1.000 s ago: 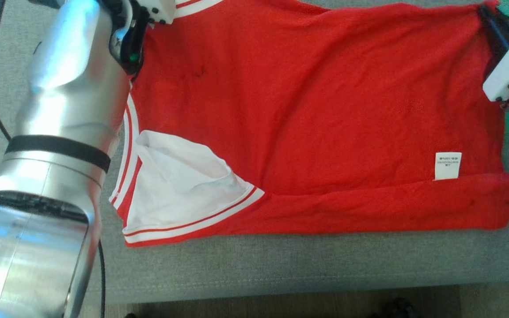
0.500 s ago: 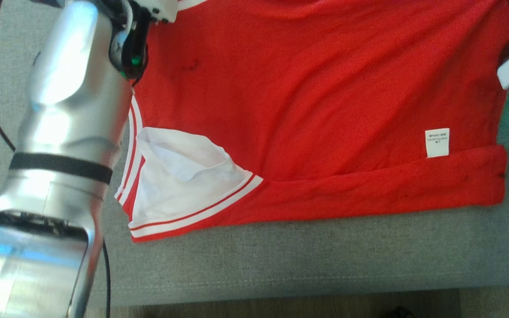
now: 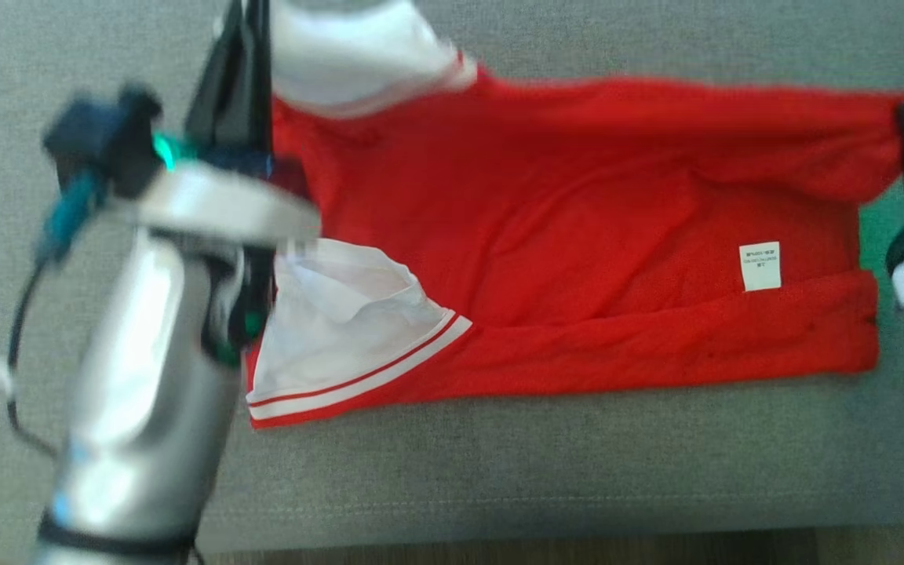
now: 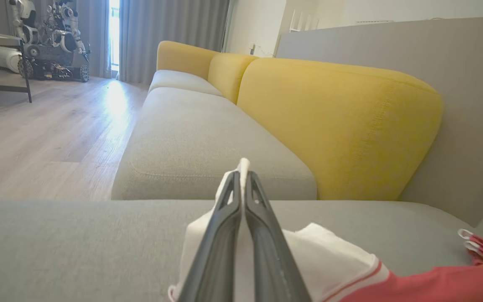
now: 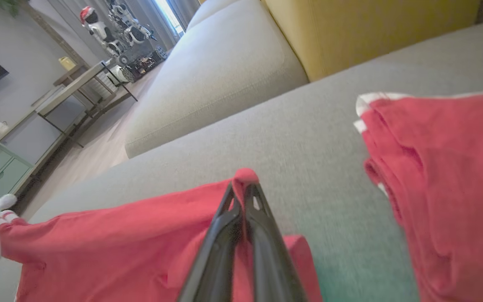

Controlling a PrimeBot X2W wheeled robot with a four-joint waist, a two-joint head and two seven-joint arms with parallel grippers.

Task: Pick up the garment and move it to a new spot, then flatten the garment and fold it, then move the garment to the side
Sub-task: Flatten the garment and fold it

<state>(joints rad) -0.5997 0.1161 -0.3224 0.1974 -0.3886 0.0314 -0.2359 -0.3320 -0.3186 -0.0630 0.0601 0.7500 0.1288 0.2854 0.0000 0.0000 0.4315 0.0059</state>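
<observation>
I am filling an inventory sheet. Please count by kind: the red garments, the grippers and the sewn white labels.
Red garments: 2, the garment pinched by both grippers and the other red garment lying apart from it.
Grippers: 2, left gripper and right gripper.
White labels: 1, the label.
Total: 5.

Soft daylight, smeared from above.
Motion-blurred throughout the head view, worst on the silver forearm [image 3: 146, 377] and along the edges of the garment [image 3: 577, 235]. Crisper from the left wrist, yet blown out at the curtained window [image 4: 114, 33], with glare across the wooden floor [image 4: 107, 100]. Bowed at the wide-angle margins; soft on the nearest red cloth from the right wrist.
</observation>
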